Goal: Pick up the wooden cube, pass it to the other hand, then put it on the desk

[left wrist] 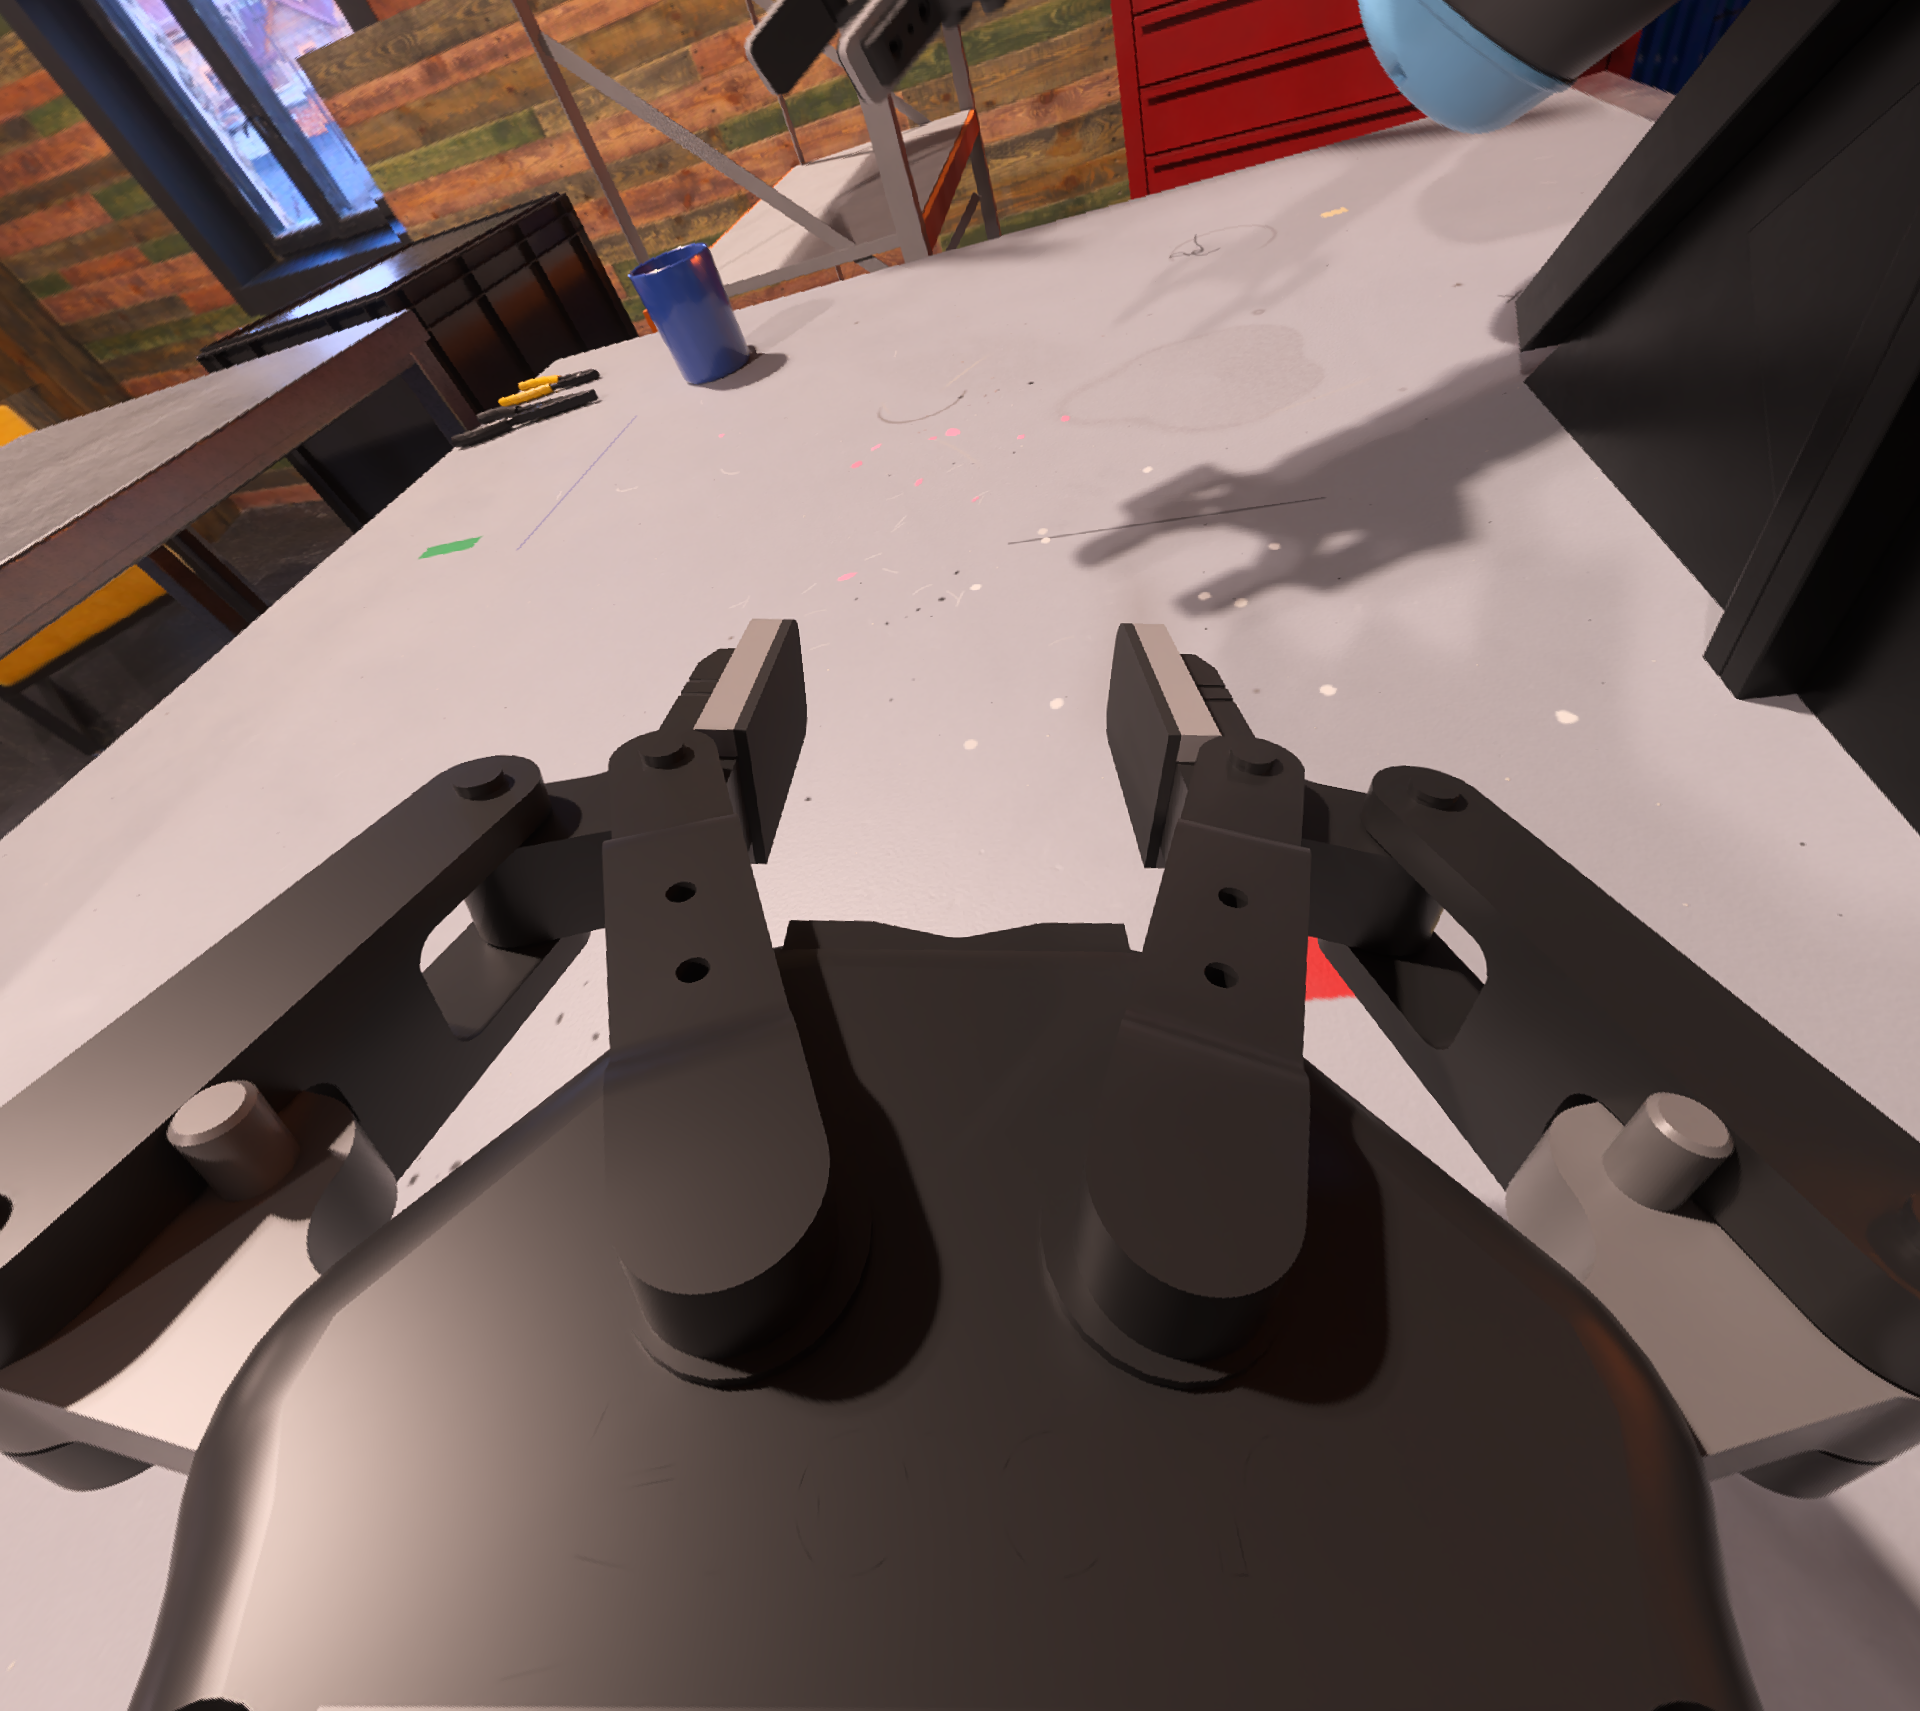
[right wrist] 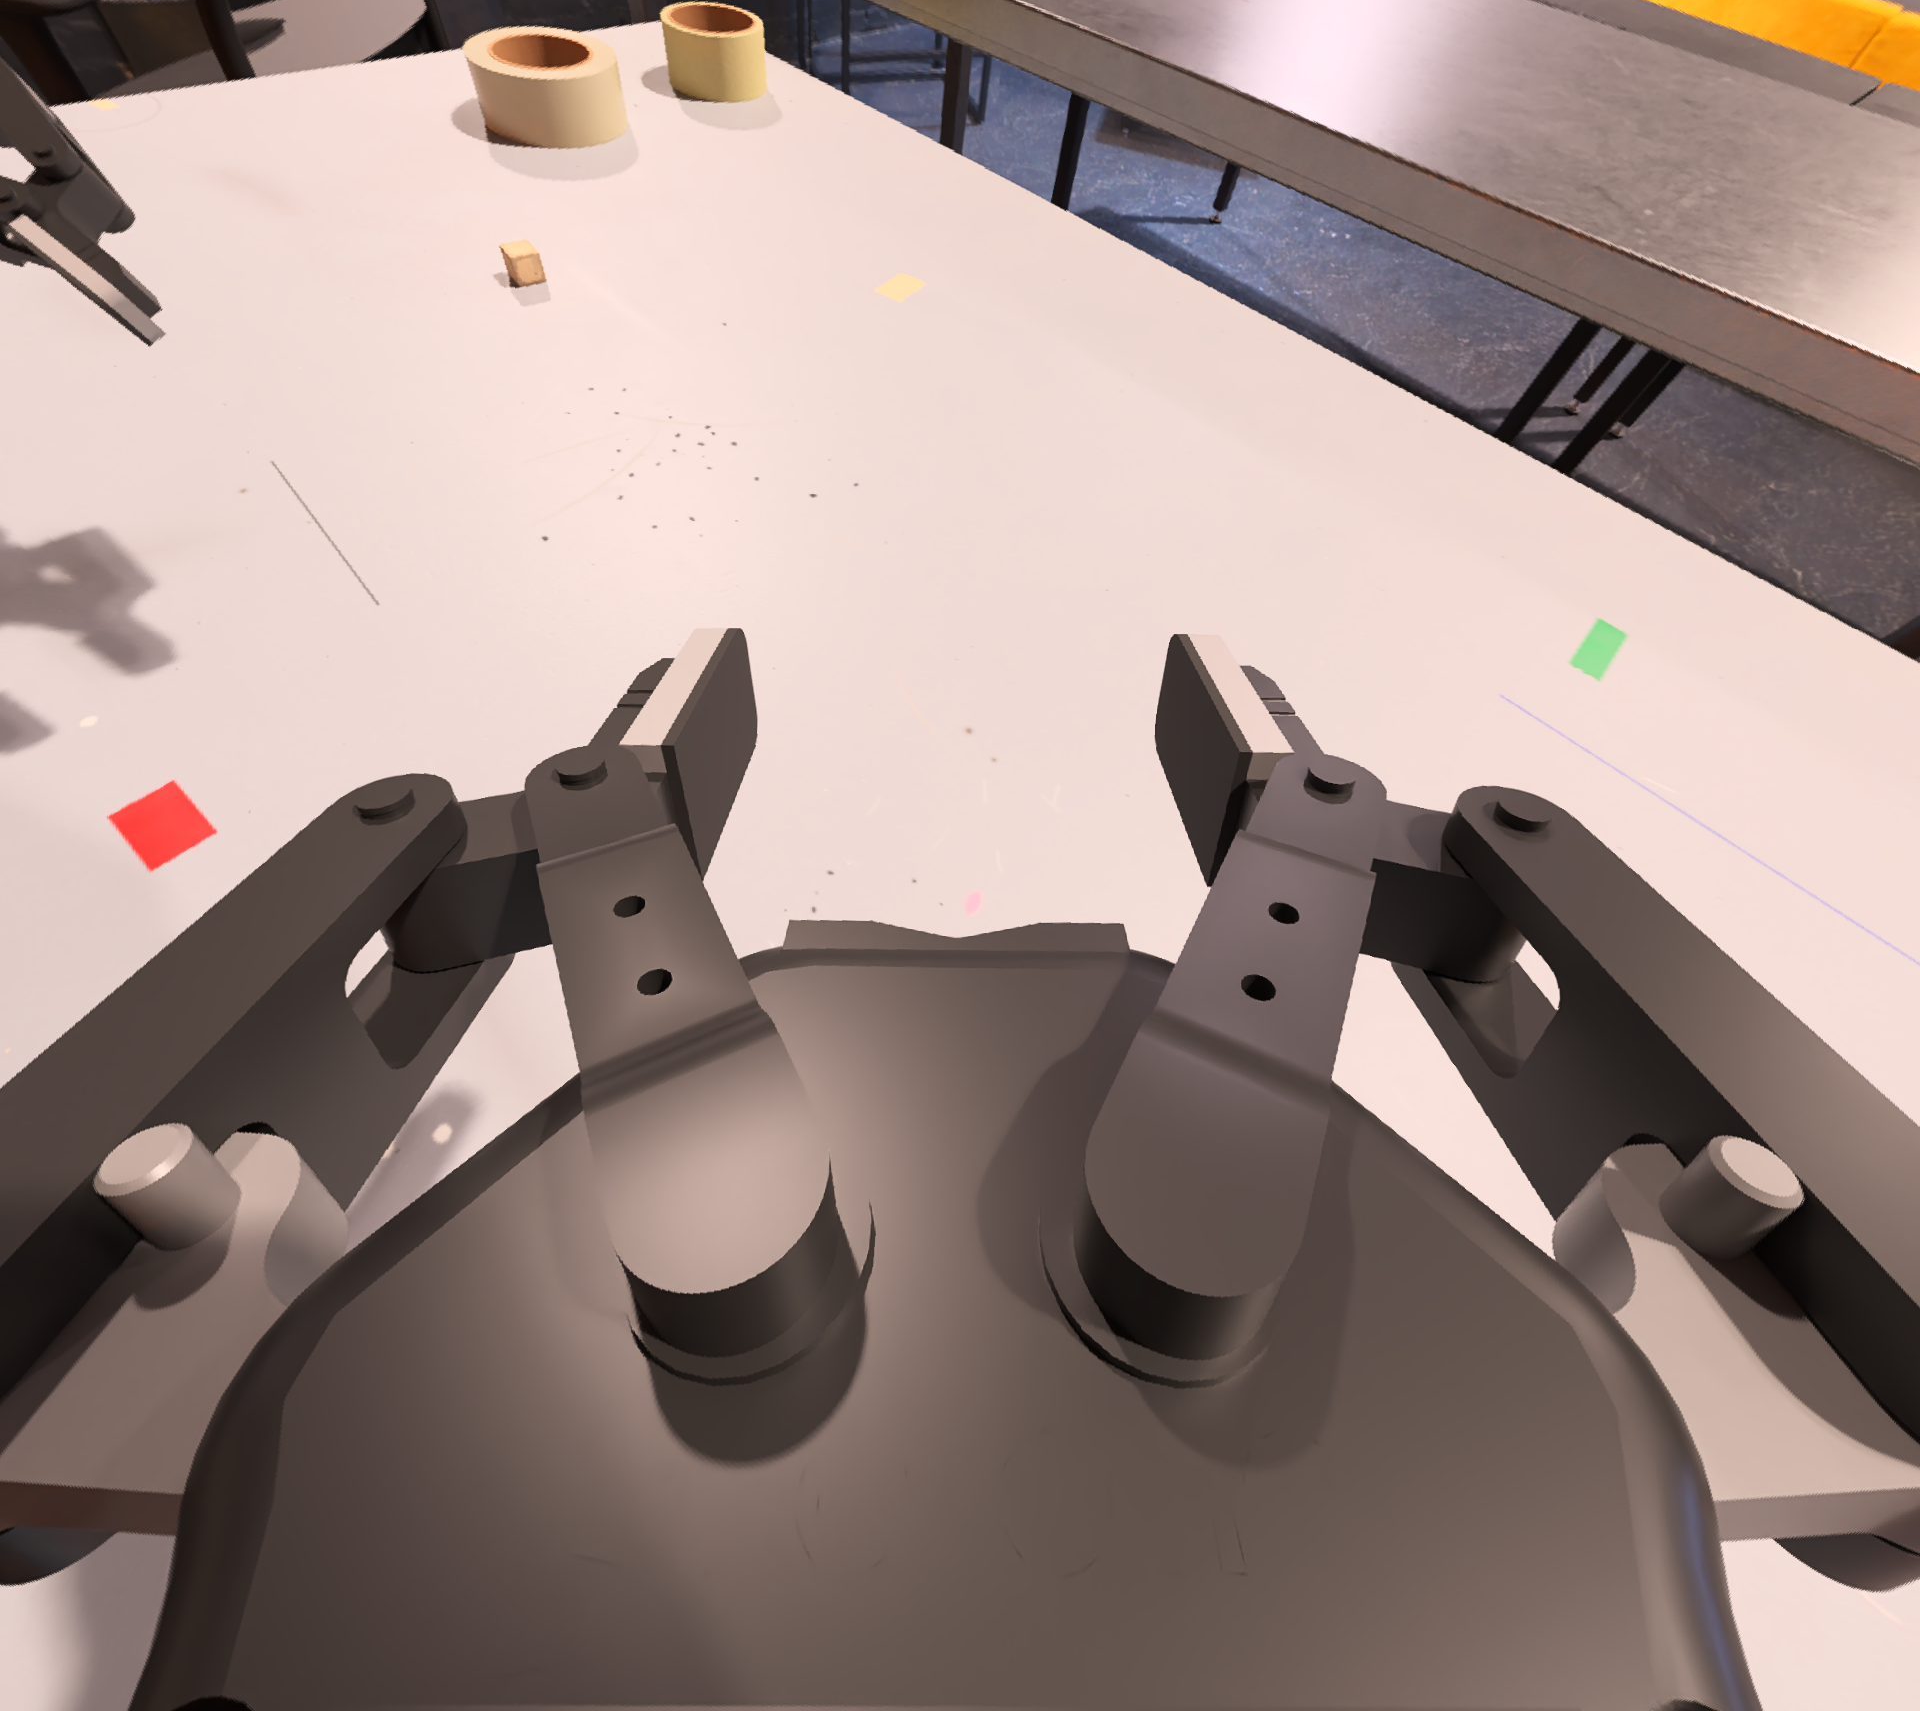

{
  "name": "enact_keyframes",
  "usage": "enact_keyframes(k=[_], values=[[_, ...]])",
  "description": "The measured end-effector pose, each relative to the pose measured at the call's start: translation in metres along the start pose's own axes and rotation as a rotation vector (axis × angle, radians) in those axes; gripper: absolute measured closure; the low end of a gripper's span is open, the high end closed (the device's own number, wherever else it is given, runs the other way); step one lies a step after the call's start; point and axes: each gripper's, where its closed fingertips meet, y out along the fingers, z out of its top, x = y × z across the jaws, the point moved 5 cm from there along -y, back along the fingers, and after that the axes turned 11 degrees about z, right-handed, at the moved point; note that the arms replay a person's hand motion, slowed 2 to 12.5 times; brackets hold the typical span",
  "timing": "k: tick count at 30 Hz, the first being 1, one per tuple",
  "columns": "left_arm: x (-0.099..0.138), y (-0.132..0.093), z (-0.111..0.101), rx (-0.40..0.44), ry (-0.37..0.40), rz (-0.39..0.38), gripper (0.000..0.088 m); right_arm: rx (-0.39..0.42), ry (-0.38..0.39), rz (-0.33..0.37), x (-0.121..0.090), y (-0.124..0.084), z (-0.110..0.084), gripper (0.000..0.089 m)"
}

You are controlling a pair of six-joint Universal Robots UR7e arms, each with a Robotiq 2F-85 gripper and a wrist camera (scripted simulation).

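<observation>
The small wooden cube (right wrist: 523, 262) sits on the white desk (right wrist: 935, 435), far ahead and to the left in the right wrist view. It does not show in the left wrist view. My right gripper (right wrist: 956, 716) is open and empty, held above the desk well short of the cube. My left gripper (left wrist: 956, 705) is open and empty above the desk (left wrist: 935, 435). The right gripper also shows high in the left wrist view (left wrist: 831, 40). The left gripper's fingertips (right wrist: 94, 279) show at the left edge of the right wrist view.
Two tape rolls (right wrist: 545, 82) (right wrist: 715, 49) stand beyond the cube. A blue cup (left wrist: 691, 311) and black-and-yellow tools (left wrist: 535, 399) lie at the desk's far left. A black box (left wrist: 1756, 373) stands at right. Coloured patches mark the desk: red (right wrist: 161, 822), green (right wrist: 1598, 648).
</observation>
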Motion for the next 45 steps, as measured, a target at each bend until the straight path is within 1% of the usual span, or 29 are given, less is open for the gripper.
enact_keyframes(k=[5,12,21,24,29,35,45], values=[[-0.004,-0.01,-0.001,0.006,-0.011,0.021,0.0354,0.029,-0.006,0.011,-0.012,0.027,-0.013,0.0186],[-0.011,-0.024,-0.002,0.021,-0.036,0.052,0.035,0.059,-0.031,-0.001,-0.026,0.063,-0.031,0.0127],[-0.025,-0.045,-0.002,0.032,-0.06,0.098,0.0326,0.123,-0.038,0.007,-0.045,0.102,-0.045,0.0044],[-0.031,-0.054,-0.001,0.028,-0.058,0.12,0.0318,0.144,-0.033,0.014,-0.052,0.113,-0.049,0.0039],[-0.044,-0.072,0.003,0.014,-0.044,0.167,0.0301,0.181,-0.015,0.024,-0.062,0.129,-0.053,0.0039],[-0.065,-0.1,0.01,-0.021,-0.016,0.238,0.0274,0.221,0.01,0.043,-0.073,0.142,-0.058,0.0039],[-0.109,-0.155,0.02,-0.122,0.016,0.376,0.0183,0.246,0.025,0.055,-0.087,0.154,-0.062,0.0039]])
